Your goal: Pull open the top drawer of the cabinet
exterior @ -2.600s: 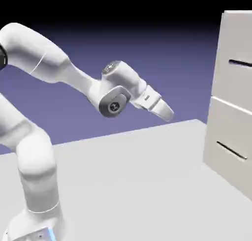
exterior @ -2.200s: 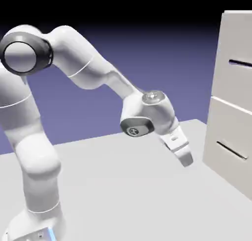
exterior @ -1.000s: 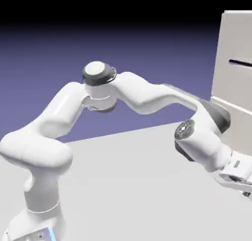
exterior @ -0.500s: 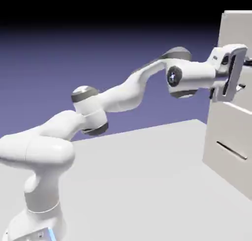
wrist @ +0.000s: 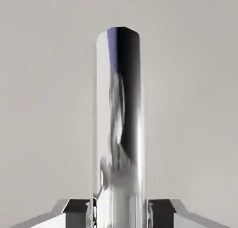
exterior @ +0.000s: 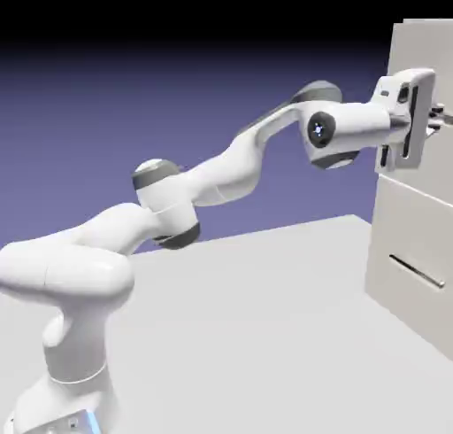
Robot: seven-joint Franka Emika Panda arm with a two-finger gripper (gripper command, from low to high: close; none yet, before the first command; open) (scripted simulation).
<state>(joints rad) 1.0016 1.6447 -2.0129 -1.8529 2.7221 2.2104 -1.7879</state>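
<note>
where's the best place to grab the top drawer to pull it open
By its bar handle, approached straight on from the front of the top drawer. The bar is thin and stands off the flat panel, so one finger fits on each side. The gripper sits that way now, a fingertip on either side of the bar.

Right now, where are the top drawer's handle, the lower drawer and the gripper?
handle [wrist: 120, 120]: hand view, middle of the shiny bar.
lower drawer [exterior: 416, 246]: exterior view, bare front above its handle.
gripper [wrist: 119, 214]: hand view, between the fingers.
</note>
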